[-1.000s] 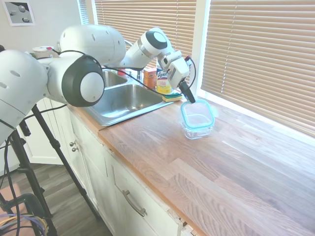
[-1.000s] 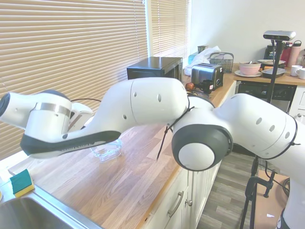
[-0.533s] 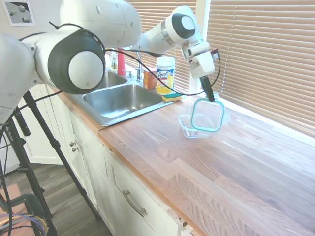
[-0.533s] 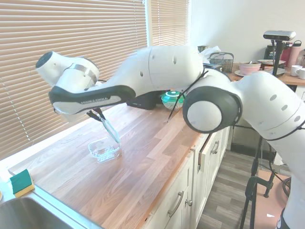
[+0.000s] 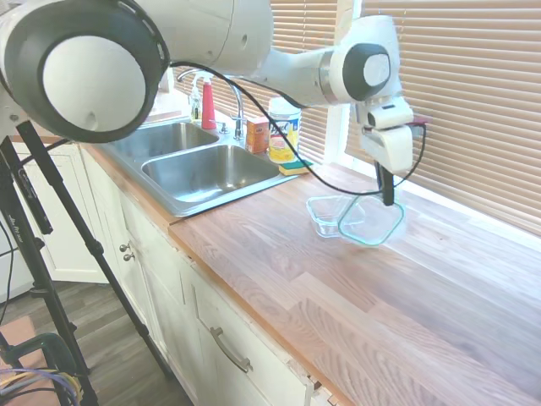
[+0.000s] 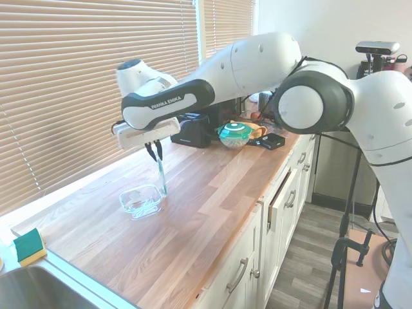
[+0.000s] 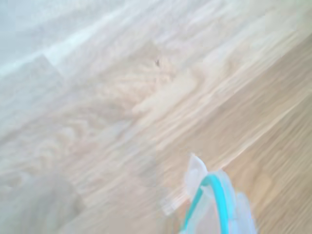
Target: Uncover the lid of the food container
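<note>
The clear lid (image 5: pixel 373 222) with its teal rim hangs on edge from my gripper (image 5: pixel 389 200), which is shut on its top edge. It hangs just right of the food container (image 5: pixel 330 216), its lower part close to the wooden counter (image 5: pixel 279 271). In the second exterior view the lid (image 6: pixel 161 176) shows edge-on below the gripper (image 6: pixel 154 156), beside the open clear container (image 6: pixel 141 200). Blurred in the wrist view, the lid's teal rim (image 7: pixel 214 202) rises from the bottom edge.
A steel sink (image 5: pixel 203 169) with a faucet lies left of the container. Behind it stand a yellow-labelled wipes canister (image 5: pixel 283 128), a sponge (image 5: pixel 296 167) and bottles. Window blinds (image 5: pixel 456 93) run along the back. A teal-lidded bowl (image 6: pixel 235 134) and a toaster sit farther along.
The gripper has lifted the lid off the container and carried it to the right along the counter. The lid now hangs on edge beside the open dish. The arm has swung further over the counter.
</note>
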{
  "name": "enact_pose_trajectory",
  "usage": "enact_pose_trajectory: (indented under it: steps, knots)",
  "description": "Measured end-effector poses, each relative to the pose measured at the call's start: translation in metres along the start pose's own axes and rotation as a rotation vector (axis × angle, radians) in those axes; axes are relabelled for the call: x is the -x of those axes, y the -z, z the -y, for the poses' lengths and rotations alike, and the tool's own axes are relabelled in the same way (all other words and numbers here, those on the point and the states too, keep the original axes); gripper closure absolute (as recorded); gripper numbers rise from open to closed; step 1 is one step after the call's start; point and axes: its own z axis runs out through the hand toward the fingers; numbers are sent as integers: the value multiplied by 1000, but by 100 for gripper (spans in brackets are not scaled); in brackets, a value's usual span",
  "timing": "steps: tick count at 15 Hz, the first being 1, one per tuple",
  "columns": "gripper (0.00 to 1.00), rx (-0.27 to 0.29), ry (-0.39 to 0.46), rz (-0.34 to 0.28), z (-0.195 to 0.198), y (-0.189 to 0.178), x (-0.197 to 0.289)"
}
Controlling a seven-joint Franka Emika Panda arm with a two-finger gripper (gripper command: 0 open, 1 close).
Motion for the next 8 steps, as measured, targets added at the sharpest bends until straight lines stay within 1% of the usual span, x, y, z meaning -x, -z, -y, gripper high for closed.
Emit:
enact_pose_trajectory:
  steps: [2,4,8]
  knots:
    - [100,-15,8,23,-16,-13,-11]
    - [100,-36,10,36,-37,-16,-26]
    - [100,-43,20,30,-88,-26,-50]
